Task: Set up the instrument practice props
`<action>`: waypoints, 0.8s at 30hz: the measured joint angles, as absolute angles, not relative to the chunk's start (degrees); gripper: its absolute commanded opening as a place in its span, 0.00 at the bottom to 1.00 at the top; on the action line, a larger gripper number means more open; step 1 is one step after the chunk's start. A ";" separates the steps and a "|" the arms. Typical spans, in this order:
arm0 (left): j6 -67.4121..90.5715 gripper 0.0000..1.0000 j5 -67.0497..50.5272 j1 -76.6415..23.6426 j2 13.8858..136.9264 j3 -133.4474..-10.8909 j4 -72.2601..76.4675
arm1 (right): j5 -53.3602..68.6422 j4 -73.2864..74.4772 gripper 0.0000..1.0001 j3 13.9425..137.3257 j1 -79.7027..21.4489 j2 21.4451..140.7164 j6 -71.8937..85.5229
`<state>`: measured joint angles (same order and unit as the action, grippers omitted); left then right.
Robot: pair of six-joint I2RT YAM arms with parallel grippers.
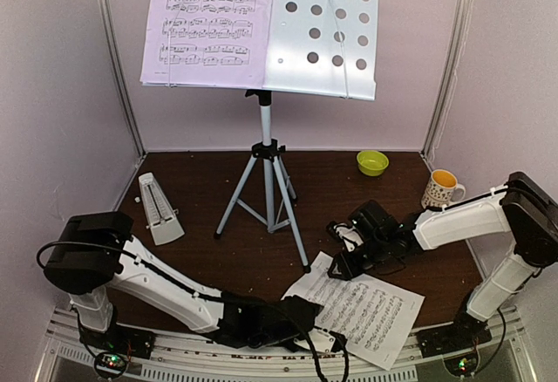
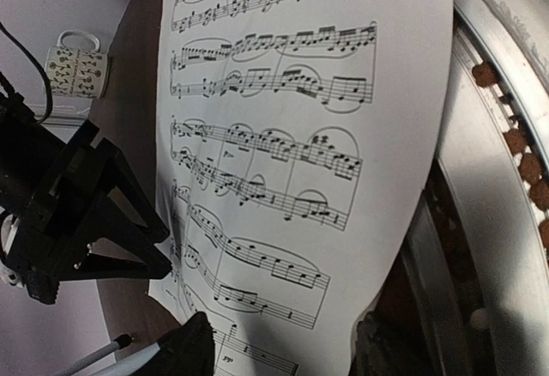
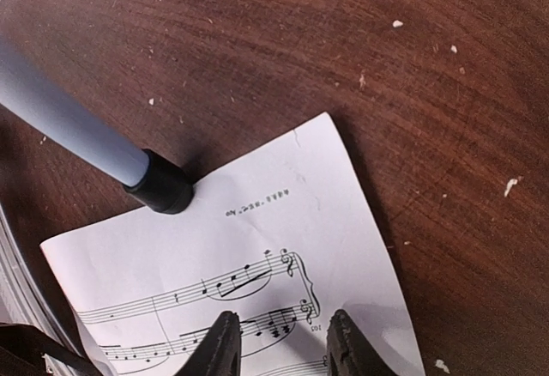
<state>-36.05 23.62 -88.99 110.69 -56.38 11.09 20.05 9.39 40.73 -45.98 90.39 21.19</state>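
The pale perforated music stand (image 1: 323, 29) on its silver tripod (image 1: 266, 181) holds one sheet-music page (image 1: 209, 20) on its left half. The second page (image 1: 362, 308) lies flat at the table's near edge, its corner by a tripod foot (image 3: 159, 184). My left gripper (image 1: 318, 338) is open at the page's near end, and the page (image 2: 283, 136) spans between its fingers (image 2: 184, 352). My right gripper (image 3: 279, 346) is open just above the page's far corner (image 3: 283, 221). The pale-grey pyramid metronome (image 1: 159, 210) stands at the left, its pendulum face showing.
A yellow-green bowl (image 1: 372, 162) and a patterned white mug (image 1: 442, 188) stand at the back right. The mug also shows in the left wrist view (image 2: 77, 65). A metal rail (image 2: 497, 221) runs along the table's near edge beside the page.
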 measured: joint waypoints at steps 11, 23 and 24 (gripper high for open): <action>-39.99 0.53 22.31 -89.86 107.85 -52.82 10.76 | 20.60 8.51 0.36 40.71 -45.87 90.74 21.23; -43.29 0.27 20.27 -89.84 110.32 -56.73 6.66 | 20.88 7.86 0.35 40.71 -45.87 91.00 21.23; -43.33 0.27 20.32 -89.82 110.76 -57.41 6.35 | 20.91 7.86 0.35 40.71 -45.87 91.00 21.23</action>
